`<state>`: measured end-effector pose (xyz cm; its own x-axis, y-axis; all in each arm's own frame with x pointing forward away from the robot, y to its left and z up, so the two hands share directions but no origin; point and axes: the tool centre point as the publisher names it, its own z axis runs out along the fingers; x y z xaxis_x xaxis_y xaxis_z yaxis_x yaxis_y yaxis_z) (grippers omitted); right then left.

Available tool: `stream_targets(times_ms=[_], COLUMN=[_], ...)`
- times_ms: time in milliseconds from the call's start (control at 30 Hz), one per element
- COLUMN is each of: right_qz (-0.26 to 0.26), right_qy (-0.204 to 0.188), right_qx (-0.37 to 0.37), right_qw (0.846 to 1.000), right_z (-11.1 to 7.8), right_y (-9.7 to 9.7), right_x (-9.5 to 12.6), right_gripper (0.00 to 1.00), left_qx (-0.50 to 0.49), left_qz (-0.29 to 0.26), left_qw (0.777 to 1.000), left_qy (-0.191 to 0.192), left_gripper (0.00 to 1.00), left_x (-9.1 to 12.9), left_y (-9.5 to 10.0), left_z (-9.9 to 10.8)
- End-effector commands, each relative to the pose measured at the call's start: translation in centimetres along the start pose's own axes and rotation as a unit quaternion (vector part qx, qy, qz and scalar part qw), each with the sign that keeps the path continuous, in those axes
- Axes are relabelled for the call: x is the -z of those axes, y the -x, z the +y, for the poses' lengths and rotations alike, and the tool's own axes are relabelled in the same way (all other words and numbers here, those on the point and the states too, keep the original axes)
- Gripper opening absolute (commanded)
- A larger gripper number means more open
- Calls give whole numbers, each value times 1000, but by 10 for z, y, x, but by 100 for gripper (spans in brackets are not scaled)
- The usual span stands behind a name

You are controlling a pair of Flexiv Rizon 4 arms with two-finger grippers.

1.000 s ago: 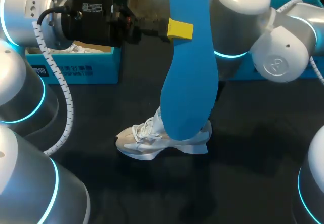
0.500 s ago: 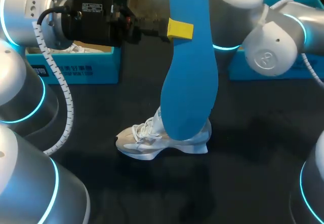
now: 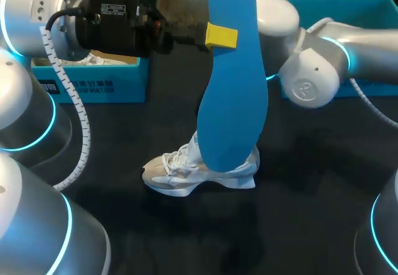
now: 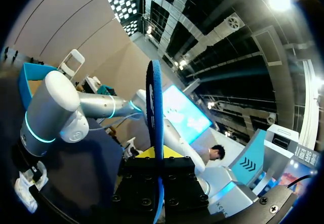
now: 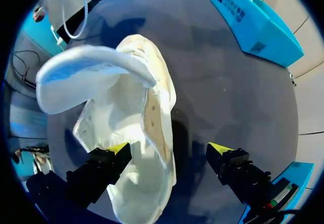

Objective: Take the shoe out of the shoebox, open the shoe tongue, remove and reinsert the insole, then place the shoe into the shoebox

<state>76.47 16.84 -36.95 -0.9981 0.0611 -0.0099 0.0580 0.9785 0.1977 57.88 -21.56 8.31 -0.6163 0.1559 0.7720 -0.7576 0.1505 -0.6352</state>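
A long blue insole (image 3: 233, 101) is held roughly flat high over the table, one end overlapping the white shoe (image 3: 199, 172) in the head view. My left gripper (image 3: 217, 37) is shut on the insole near its other end; in the left wrist view the insole (image 4: 154, 107) stands edge-on between the fingers. The shoe (image 5: 147, 133) stands on the dark table, seen from above in the right wrist view, with its pale tongue (image 5: 86, 74) curving out from its opening. My right gripper (image 5: 169, 150) hangs open just over the shoe, one finger above it and the other beside it. In the head view the insole hides that gripper.
One blue shoebox half (image 3: 93, 79) with white paper inside stands at the back left. The other blue half (image 3: 367, 13) stands at the back right behind my right arm (image 3: 311, 82). A blue box half (image 5: 253, 21) lies ahead of the right gripper.
My right arm has swung leftward and lower, its elbow moving in toward the insole. The left arm, the insole and the shoe have stayed where they were.
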Motion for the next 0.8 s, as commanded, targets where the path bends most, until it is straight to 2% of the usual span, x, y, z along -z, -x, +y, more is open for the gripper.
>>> stream_targets(times_ms=[33,133,167,233,267,300,367,400,433,667,767,800], right_qz=[4,6,8,18,20,21,26,27,29,59,70,81], right_qy=[-9,-8,-7,-10,-9,-8,-10,-10,-11,-16,14,12], right_qx=[-2,-3,-5,-6,-8,-10,-12,-12,-11,-19,-47,-60], right_qw=[1000,1000,1000,1000,1000,1000,1000,1000,999,998,996,995], right_z=[4,4,3,1,0,-1,-1,-2,-2,-2,-3,-4], right_y=[1,1,1,1,0,0,-1,-1,-1,-3,-6,-6], right_x=[-16,-22,-24,-28,-29,-29,-30,-30,-30,-33,-29,-28], right_gripper=[100,100,84,62,45,41,25,9,0,0,0,0], left_qx=[0,0,0,0,0,0,0,0,0,0,0,0], left_qz=[0,0,0,0,0,0,0,0,0,0,0,0], left_qw=[1000,1000,1000,1000,1000,1000,1000,1000,1000,1000,1000,1000], left_qy=[1,1,1,1,1,1,1,1,1,1,1,1], left_gripper=[0,0,0,0,0,0,0,0,0,0,0,0], left_x=[-1,-1,-1,-1,-1,-1,-1,-1,-1,-1,-1,-1], left_y=[1,1,1,1,1,1,1,1,1,1,1,1], left_z=[-1,-1,-1,-1,-1,-1,-1,-1,-1,-1,-1,-1])
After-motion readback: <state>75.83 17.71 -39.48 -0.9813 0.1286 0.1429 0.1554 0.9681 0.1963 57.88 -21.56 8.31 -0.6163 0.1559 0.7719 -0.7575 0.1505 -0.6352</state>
